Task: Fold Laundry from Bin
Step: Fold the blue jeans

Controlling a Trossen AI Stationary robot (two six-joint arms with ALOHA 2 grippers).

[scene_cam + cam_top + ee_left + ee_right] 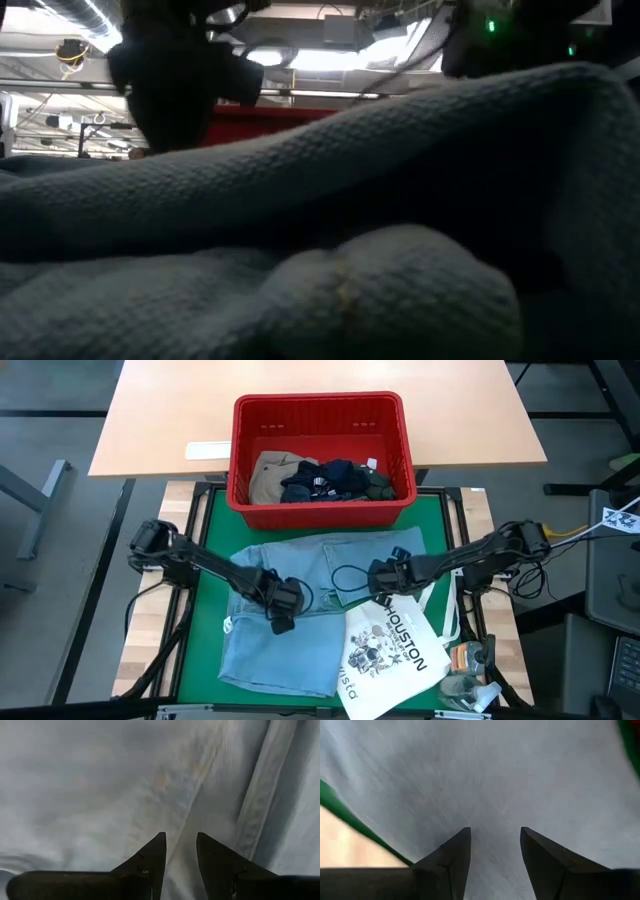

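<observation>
A light blue denim garment [270, 655] lies spread on the green mat [215, 520], and in the low view its folds [320, 200] fill the foreground. The red bin [318, 400] stands at the far edge, holding a khaki piece [268, 475], a navy piece [320, 480] and a dark green piece [385, 482]. My left gripper [283, 622] [180, 840] points down, open, close above a seam in the middle of the denim. My right gripper [378, 595] [495, 832] is also open and points down over the denim's right part, beside the white tote bag [390, 655].
The tote bag printed "HOUSTON" overlaps the denim's near right corner. Small bottles and clutter [470, 675] sit at the near right corner of the table. A black cable loop [345, 575] lies over the denim between the arms. A wooden table [160, 420] stands behind the bin.
</observation>
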